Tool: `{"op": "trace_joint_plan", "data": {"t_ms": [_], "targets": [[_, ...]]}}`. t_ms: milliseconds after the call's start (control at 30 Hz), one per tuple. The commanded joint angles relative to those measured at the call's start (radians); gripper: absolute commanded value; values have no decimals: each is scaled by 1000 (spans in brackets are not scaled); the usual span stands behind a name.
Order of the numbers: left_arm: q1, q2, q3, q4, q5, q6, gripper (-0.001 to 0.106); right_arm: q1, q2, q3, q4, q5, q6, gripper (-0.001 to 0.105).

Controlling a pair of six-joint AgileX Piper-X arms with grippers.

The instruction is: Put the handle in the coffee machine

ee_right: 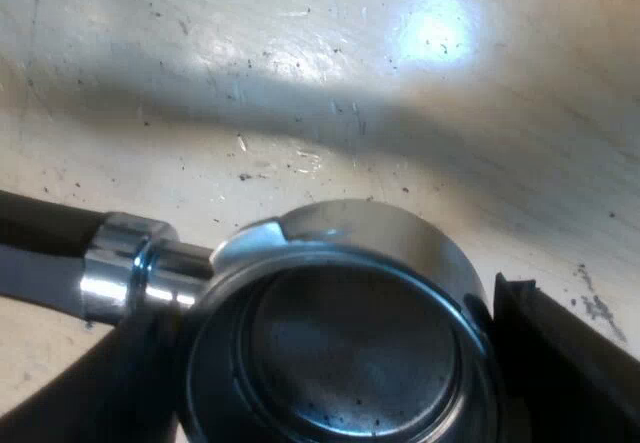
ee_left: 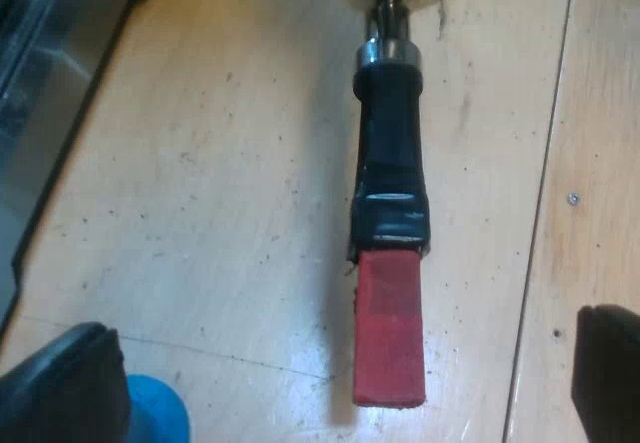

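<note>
Holder (ee_right: 352, 253) bowl cut off | right end effector (ee_right: 335, 373) apparently clamps it

Holder (ee_left: 388, 153): basket end cut off at edge | blue object (ee_left: 160, 415): mostly cut off, identity unclear | grey metal body (ee_left: 40, 83): blurred, cropped, unidentified

Left gripper (ee_left: 335, 373) jaws wide apart; right gripper (ee_right: 325, 363) seemingly clamps holder (ee_right: 345, 225).

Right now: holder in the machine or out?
Out. The holder is held by the right claw over the wooden table, its red end between the left claw's open fingers.
</note>
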Motion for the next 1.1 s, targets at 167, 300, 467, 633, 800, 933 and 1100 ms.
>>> {"op": "trace_joint_plan", "data": {"t_ms": [167,300,467,633,800,933,1100], "targets": [[-6,30,22,-11,74,62,90,1,-60,-20,-15,-40,26,0],[-6,30,61,-46,76,78,90,1,-78,-20,-15,-51,32,0],[-6,30,123,-128,119,81,90,1,-85,-20,-15,-99,49,0],[-34,36,123,-145,120,79,90,1,-85,-20,-34,-137,61,0],[-96,72,123,-154,74,76,90,1,-85,-20,-37,-137,69,0],[-99,99,123,-187,50,78,90,1,-85,-20,-37,-137,69,0],[-99,131,123,-207,63,78,90,1,-85,-20,-37,-137,76,0]]}}
